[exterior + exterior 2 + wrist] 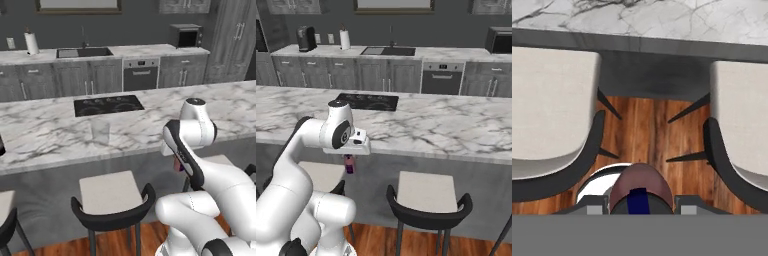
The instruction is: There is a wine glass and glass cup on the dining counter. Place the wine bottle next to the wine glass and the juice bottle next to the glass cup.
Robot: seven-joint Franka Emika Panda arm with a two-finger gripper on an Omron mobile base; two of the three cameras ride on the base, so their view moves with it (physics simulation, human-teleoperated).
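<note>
My gripper (349, 161) is shut on the juice bottle (349, 165), a small reddish bottle with a dark blue cap. The bottle hangs below the hand, in front of the dining counter (446, 130) and just under its front edge. In the hand view the juice bottle (639, 185) fills the space between the fingertips, over the wooden floor between two stools. In the left base view the gripper (177, 162) is mostly hidden behind the arm. The glass cup (100, 131) stands on the dining counter (50, 135), up and left of the hand. The wine glass is out of view. A dark sliver (1, 145) at the counter's left edge may be the wine bottle.
A black cooktop (108, 105) is set into the counter behind the glass cup. Cushioned stools (107, 192) (426, 192) stand along the counter's near side, one on each side of the hand. The sink counter with an oven runs along the back wall.
</note>
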